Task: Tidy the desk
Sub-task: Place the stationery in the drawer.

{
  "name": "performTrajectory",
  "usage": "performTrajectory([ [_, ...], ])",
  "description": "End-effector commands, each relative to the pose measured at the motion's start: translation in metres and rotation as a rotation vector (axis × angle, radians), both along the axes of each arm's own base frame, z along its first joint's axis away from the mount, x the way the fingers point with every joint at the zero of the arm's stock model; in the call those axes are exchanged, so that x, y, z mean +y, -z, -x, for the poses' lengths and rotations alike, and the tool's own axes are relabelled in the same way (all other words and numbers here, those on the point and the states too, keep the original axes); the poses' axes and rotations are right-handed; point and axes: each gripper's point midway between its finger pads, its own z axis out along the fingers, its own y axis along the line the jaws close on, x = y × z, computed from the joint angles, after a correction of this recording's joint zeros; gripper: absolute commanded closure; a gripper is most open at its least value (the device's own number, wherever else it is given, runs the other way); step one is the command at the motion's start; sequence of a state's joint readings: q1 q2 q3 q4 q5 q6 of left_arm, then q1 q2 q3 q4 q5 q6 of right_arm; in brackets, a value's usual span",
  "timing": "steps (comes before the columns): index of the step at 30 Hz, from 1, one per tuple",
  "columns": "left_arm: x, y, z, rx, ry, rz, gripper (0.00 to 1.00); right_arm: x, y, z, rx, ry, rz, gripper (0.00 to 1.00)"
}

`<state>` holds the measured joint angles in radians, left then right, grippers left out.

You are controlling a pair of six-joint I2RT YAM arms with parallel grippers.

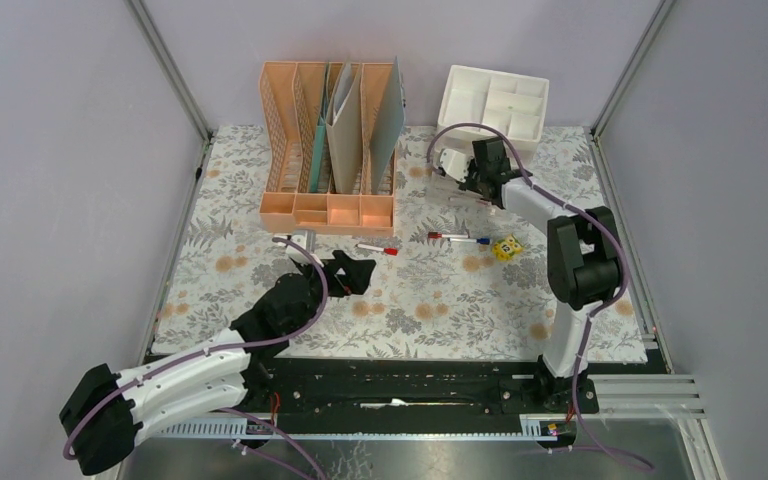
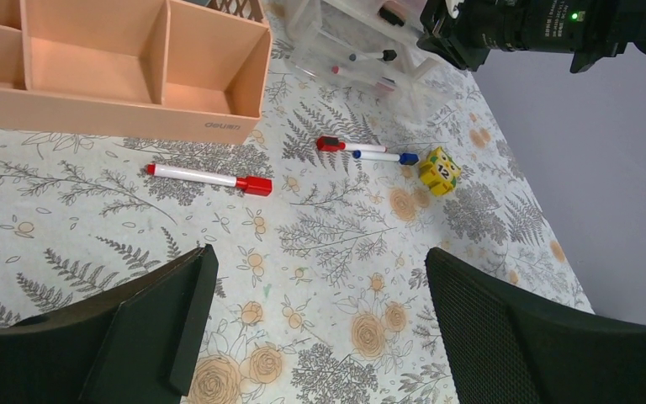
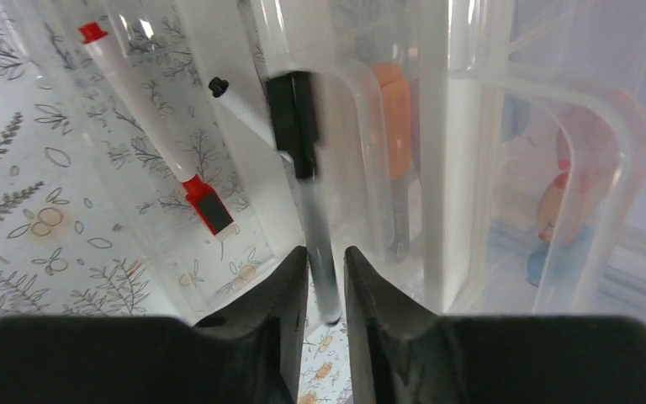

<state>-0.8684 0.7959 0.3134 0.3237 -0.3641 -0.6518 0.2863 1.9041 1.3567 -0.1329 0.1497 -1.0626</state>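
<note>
The desk (image 1: 430, 310) fills the enclosure floor, fern cloth from edge to edge. Left of centre, the left gripper (image 1: 353, 272) hangs over the cloth with its jaws spread wide and nothing between them. At the far edge stands a peach rack (image 1: 278, 130) with folders upright in its slots. Just in front of the rack lies a red marker (image 2: 202, 177). Further right, two markers (image 2: 368, 152), one red-capped and one blue-capped, lie side by side near a yellow cube (image 2: 439, 170). Toward the far right corner, the right gripper (image 3: 326, 261) is letting go of a black-capped marker (image 3: 294, 126) at a clear box (image 3: 463, 168) holding more markers. I cannot tell whether that marker is inside the box. A white tray (image 1: 455, 115) sits at that corner.
</note>
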Motion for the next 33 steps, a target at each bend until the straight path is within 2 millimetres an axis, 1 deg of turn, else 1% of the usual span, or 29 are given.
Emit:
performTrajectory([
  [1,0.008,-0.005,-0.002,-0.022,-0.030,0.008,0.01,-0.016,-0.021,-0.030,-0.101,0.035,0.080,0.68],
  [4,0.010,-0.006,-0.001,-0.023,-0.032,0.012,0.01,-0.021,-0.016,-0.032,-0.094,0.056,0.078,0.57],
  [6,0.010,-0.006,-0.001,-0.023,-0.031,0.017,0.01,-0.021,-0.014,-0.028,-0.087,0.057,0.065,0.50],
  [11,0.009,-0.007,-0.001,-0.028,-0.028,0.016,0.01,-0.009,-0.025,-0.011,-0.067,0.046,-0.045,0.47],
  [14,0.008,-0.006,-0.002,-0.026,-0.024,0.011,0.01,0.003,-0.034,0.008,-0.020,0.032,-0.148,0.46],
  [16,0.007,-0.006,-0.003,-0.025,-0.021,0.010,0.01,0.017,-0.039,0.022,0.023,0.001,-0.236,0.45],
  [18,0.005,-0.005,-0.003,-0.023,-0.017,0.013,0.01,0.031,-0.041,0.040,0.080,-0.033,-0.326,0.42],
  [20,0.004,-0.005,-0.003,-0.021,-0.012,0.017,0.01,0.049,-0.039,0.061,0.159,-0.092,-0.411,0.38],
  [23,0.003,-0.005,-0.002,-0.022,-0.007,0.025,0.01,0.072,-0.029,0.092,0.287,-0.178,-0.525,0.36],
  [24,0.002,-0.005,-0.002,-0.023,-0.005,0.027,0.01,0.080,-0.025,0.100,0.330,-0.207,-0.559,0.36],
  [25,0.003,-0.005,-0.003,-0.022,-0.006,0.027,0.01,0.083,-0.020,0.105,0.359,-0.213,-0.574,0.36],
  [27,0.003,-0.004,-0.003,-0.021,-0.005,0.029,0.01,0.087,-0.010,0.107,0.402,-0.206,-0.592,0.36],
  [29,0.002,-0.004,-0.003,-0.021,-0.002,0.031,0.01,0.090,-0.001,0.104,0.441,-0.185,-0.597,0.36],
  [33,0.001,-0.002,-0.003,-0.017,-0.001,0.041,0.01,0.094,0.020,0.092,0.480,-0.143,-0.541,0.36],
])
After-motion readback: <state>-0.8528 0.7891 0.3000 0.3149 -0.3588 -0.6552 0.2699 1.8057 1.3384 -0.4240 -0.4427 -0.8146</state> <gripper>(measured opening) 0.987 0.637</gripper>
